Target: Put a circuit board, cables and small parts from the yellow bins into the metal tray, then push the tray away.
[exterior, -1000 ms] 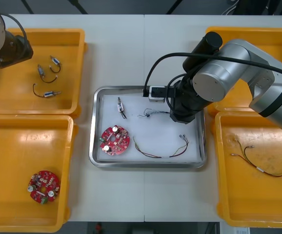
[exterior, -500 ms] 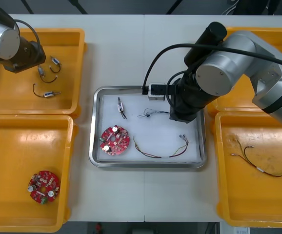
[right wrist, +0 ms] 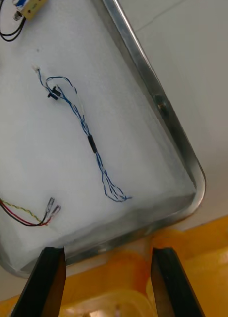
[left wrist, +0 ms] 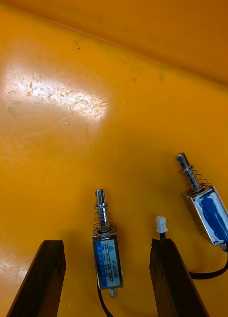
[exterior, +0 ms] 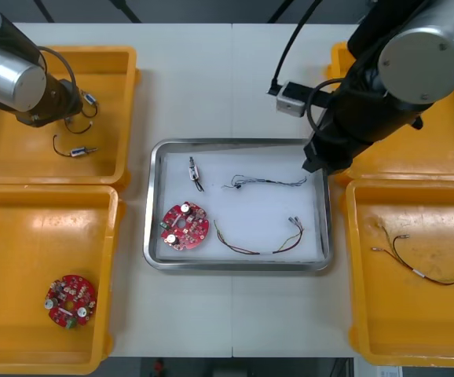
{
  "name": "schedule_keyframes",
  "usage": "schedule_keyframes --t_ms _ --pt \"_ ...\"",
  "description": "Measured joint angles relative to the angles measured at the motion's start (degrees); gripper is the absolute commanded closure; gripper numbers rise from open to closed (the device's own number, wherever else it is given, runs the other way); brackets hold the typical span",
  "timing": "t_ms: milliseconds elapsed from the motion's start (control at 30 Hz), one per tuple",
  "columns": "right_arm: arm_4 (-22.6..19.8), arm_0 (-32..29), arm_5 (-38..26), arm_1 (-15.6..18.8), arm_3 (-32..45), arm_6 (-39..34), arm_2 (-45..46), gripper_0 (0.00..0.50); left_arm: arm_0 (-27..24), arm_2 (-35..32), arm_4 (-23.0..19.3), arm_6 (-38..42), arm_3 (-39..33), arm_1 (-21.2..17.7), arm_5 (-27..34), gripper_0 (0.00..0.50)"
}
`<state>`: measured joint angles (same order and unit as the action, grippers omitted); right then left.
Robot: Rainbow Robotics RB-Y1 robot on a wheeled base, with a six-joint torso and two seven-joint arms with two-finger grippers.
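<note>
Seen from the front, the shiny metal tray, white inside, already holds a round red circuit board, a twisted blue and white cable, a red and yellow cable and one small metal part. Bare worktop lies open beyond its far rim for the push. In the right wrist view, the right end effector hangs spread and empty above the tray's rim, near its corner. In the left wrist view, the left end effector, over a yellow bin well left of the tray, stands spread around a second small metal part. The step in hand looks like fetching another part. The next move calls for lowering and closing on its body, minding the white plug just beside one finger.
</note>
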<state>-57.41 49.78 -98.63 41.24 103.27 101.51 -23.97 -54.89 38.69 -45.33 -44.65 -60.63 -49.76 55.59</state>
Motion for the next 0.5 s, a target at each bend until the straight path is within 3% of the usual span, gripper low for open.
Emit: schedule_keyframes --t_ms 200,500 --pt "-1.0 0.0 -5.4 3.0 0.1 -12.2 4.6 0.0 0.0 0.1 -3.7 0.0 2.2 0.3 -1.6 0.0" --pt "-1.6 -3.2 -9.9 6.7 1.5 -23.8 13.3 0.0 0.0 0.1 -3.9 -2.9 4.0 0.8 -2.4 0.0"
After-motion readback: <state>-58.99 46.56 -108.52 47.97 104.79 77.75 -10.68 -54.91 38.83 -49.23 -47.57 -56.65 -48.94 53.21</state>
